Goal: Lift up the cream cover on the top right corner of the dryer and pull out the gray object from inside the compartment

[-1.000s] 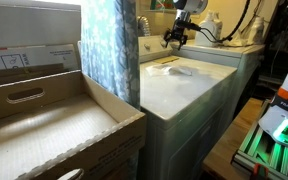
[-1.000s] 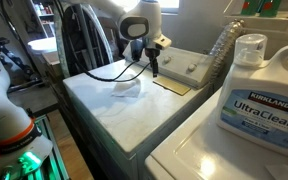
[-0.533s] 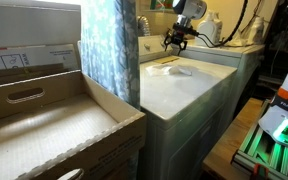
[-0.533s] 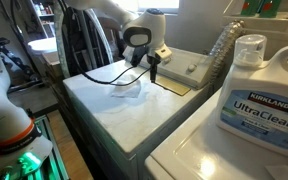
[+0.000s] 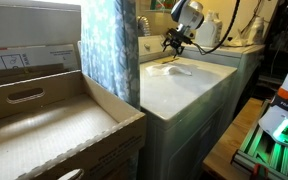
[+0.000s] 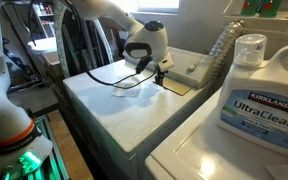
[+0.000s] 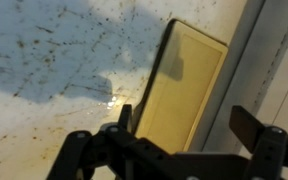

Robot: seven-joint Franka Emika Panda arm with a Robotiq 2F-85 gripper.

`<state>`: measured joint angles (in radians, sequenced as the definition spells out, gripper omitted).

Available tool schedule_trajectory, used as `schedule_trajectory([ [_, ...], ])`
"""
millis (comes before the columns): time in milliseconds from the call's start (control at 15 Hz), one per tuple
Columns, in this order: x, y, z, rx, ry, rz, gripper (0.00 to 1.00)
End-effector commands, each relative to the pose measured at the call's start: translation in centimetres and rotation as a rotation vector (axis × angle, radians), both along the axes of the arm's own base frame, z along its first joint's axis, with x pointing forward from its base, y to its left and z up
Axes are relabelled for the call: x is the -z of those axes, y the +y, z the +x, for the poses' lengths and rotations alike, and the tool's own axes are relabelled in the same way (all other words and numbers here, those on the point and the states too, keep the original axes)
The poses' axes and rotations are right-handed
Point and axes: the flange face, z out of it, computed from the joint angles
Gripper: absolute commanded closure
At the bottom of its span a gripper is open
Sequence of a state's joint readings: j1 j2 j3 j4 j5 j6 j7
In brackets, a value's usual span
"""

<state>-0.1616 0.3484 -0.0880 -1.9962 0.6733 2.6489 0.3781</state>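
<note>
The cream cover (image 7: 189,85) is a flat yellowish rectangular lid, lying closed on the white dryer top (image 6: 114,105) next to the control panel. It shows in both exterior views (image 6: 173,86) (image 5: 164,62). My gripper (image 7: 189,125) is open, its two dark fingers straddling the near end of the cover just above it. In an exterior view the gripper (image 6: 156,73) hangs over the cover's edge; it also shows in the other one (image 5: 174,45). The gray object is hidden.
A whitish patch (image 6: 126,88) lies on the dryer top beside the cover. The control panel with knobs (image 6: 199,68) rises behind it. A detergent jug (image 6: 256,95) stands on the neighbouring washer. A patterned curtain (image 5: 109,45) and cardboard boxes (image 5: 44,120) flank the dryer.
The arm has moved a little and lowered, bringing the gripper closer to the cream cover.
</note>
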Motion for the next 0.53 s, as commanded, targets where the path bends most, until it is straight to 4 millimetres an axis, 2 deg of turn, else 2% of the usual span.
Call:
schedule_trajectory([
  [0, 1.5, -0.6, 0.1, 0.089, -0.051, 0.017, 0.00],
  [467, 3.4, -0.9, 0.6, 0.148, -0.075, 0.021, 0.00],
])
